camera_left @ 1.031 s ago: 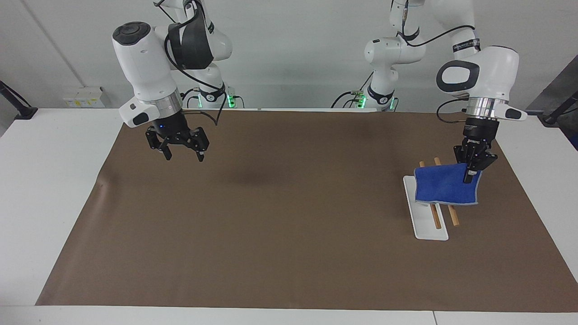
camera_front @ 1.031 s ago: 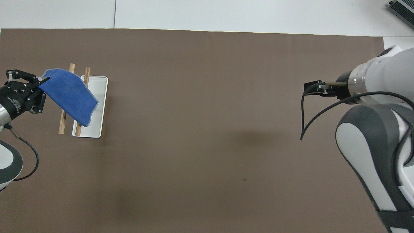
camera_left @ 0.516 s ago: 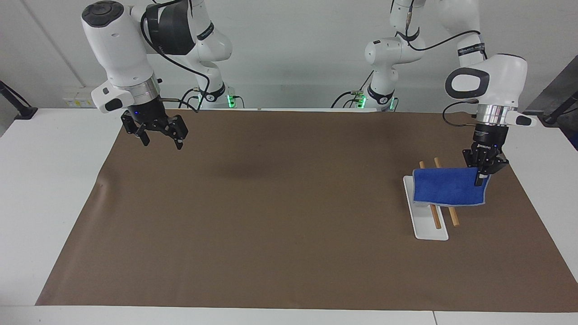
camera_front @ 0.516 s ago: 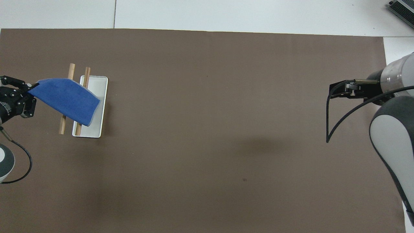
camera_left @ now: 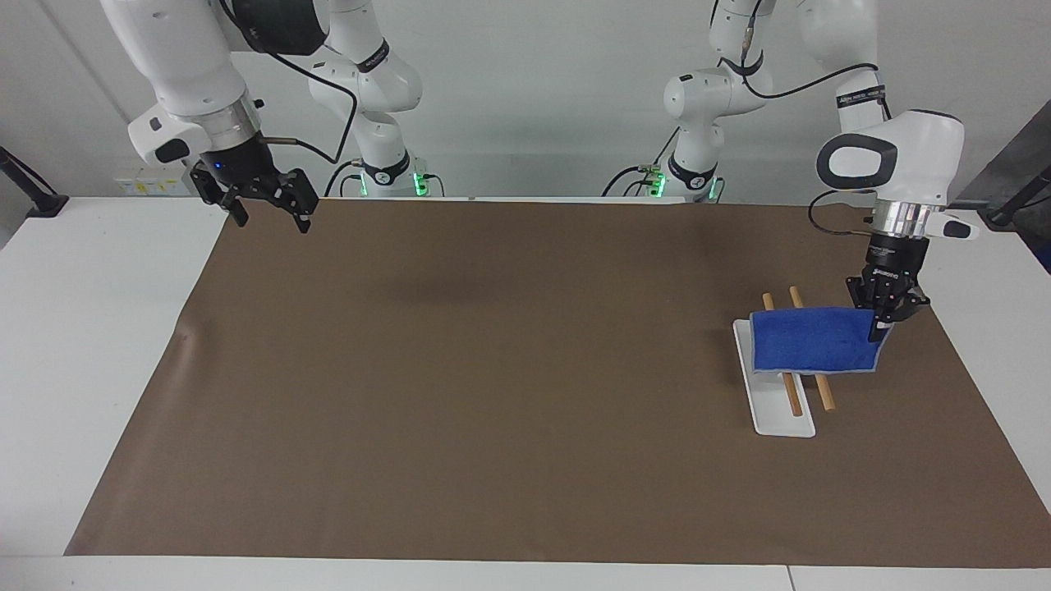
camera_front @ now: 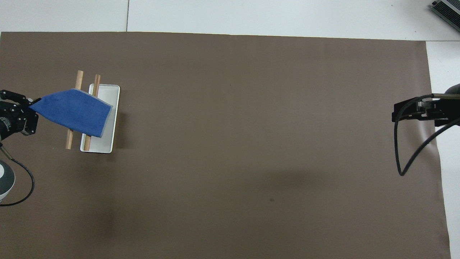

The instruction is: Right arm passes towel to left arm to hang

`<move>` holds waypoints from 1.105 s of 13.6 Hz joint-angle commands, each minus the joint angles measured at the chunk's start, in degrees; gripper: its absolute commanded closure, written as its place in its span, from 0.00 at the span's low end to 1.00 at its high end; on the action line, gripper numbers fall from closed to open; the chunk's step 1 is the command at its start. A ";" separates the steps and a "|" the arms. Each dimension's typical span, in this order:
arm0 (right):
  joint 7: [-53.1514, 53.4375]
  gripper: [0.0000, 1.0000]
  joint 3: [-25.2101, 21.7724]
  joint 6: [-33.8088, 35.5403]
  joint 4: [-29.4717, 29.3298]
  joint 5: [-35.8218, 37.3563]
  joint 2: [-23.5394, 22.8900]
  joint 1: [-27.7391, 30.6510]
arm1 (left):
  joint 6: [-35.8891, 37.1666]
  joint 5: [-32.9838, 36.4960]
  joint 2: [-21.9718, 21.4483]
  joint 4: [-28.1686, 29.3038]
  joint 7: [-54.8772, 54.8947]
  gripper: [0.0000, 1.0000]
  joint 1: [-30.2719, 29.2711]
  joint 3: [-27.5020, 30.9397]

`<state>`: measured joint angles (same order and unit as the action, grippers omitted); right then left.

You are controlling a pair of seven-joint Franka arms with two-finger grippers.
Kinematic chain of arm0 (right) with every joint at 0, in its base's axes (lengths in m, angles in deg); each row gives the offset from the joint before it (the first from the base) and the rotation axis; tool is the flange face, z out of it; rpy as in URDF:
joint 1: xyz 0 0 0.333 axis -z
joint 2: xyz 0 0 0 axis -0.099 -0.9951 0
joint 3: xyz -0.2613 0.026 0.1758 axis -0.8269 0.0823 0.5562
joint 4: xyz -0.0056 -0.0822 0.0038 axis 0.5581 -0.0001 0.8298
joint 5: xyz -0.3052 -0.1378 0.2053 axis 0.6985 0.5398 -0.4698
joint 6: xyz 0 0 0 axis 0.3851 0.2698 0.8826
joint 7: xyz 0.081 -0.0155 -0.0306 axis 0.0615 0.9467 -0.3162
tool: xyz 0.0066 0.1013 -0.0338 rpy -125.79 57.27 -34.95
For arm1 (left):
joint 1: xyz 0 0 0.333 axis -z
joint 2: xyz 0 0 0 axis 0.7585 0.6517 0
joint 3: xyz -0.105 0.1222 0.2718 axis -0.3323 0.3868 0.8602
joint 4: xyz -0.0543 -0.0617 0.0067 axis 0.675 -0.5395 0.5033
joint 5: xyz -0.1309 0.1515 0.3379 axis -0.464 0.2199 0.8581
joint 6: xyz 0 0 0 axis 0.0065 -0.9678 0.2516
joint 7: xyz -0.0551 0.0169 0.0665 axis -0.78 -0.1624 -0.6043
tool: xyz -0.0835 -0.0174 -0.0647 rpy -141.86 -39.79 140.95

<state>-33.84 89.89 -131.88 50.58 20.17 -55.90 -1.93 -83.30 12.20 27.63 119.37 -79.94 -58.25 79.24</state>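
At the left arm's end of the mat [camera_left: 493, 427], you see the left arm [camera_left: 891, 156] w/ wrist tilted, left gripper [camera_left: 880, 328] pinched on a corner of the towel [camera_left: 813, 338]. Towel drapes over the 2 wooden rods [camera_left: 792, 394] of the white rack [camera_left: 772, 410]. Right arm [camera_left: 176, 57] waits raised, tilted; right gripper [camera_left: 267, 215], fingers apart, hangs over the mat's side edge nearest its base.

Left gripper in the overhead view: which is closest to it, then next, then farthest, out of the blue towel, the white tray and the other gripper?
From the left gripper:
1. Towel, pinched at its corner, draped over the wooden rods.
2. White tray, under the rods, just past the towel toward the table's middle.
3. Right gripper, at the right arm's end of the table.
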 commanded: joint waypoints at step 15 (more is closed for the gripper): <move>-2.88 0.00 -7.89 2.04 -0.61 -3.23 -0.22 -3.75 | 1.19 1.59 -1.98 -1.14 0.63 0.00 0.21 -0.84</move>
<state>-35.43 82.49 -130.32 50.08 17.69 -56.05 -5.54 -83.22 12.57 26.90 118.69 -79.68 -59.97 78.12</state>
